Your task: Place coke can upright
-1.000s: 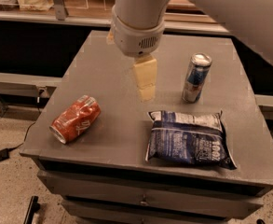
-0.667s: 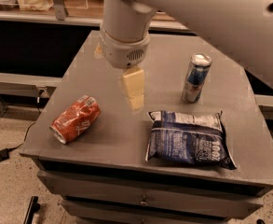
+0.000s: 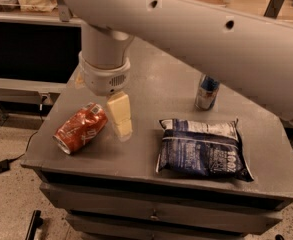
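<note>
The coke can (image 3: 81, 128), red with white lettering and dented sides, lies on its side at the front left of the grey table (image 3: 161, 84). My gripper (image 3: 120, 120) hangs from the white arm just to the right of the can, close above the table top. Its pale yellow fingers (image 3: 118, 108) point down. The gripper holds nothing that I can see and stands apart from the can.
A dark blue chip bag (image 3: 202, 148) lies flat at the front right. A slim blue-and-silver can (image 3: 207, 92) stands upright behind it, partly hidden by the arm. The table's front edge is close below the coke can. Shelves stand behind the table.
My gripper has moved left and toward the front, from the table's middle to right beside the coke can. The can, bag and slim can have not moved.
</note>
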You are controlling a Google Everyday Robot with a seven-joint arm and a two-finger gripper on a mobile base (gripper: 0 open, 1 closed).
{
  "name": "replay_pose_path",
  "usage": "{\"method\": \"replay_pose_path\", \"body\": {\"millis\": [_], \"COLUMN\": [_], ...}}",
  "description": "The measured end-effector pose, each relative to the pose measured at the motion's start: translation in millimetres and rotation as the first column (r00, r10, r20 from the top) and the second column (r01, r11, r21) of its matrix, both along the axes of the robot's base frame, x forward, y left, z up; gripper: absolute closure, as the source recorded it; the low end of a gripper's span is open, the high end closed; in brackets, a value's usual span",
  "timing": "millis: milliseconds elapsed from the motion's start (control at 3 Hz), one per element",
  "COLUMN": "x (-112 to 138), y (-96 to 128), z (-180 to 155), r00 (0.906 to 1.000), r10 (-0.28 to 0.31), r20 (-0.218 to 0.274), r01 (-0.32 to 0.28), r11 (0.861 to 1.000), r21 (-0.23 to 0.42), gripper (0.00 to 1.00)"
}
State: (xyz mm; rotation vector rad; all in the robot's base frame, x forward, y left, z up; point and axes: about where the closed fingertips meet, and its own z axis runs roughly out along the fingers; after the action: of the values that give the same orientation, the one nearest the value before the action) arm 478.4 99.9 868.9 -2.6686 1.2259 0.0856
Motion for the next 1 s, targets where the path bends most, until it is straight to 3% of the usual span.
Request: {"method": "replay_pose_path", "body": {"millis": [1000], "x": [-39], "y": [49], "z": [-21], "r00": [0.9905], "r10": [0.137], "r20": [0.012], "r01": [-0.136], "r11": [0.989], "r21": [-0.065], "gripper": [0.0]}}
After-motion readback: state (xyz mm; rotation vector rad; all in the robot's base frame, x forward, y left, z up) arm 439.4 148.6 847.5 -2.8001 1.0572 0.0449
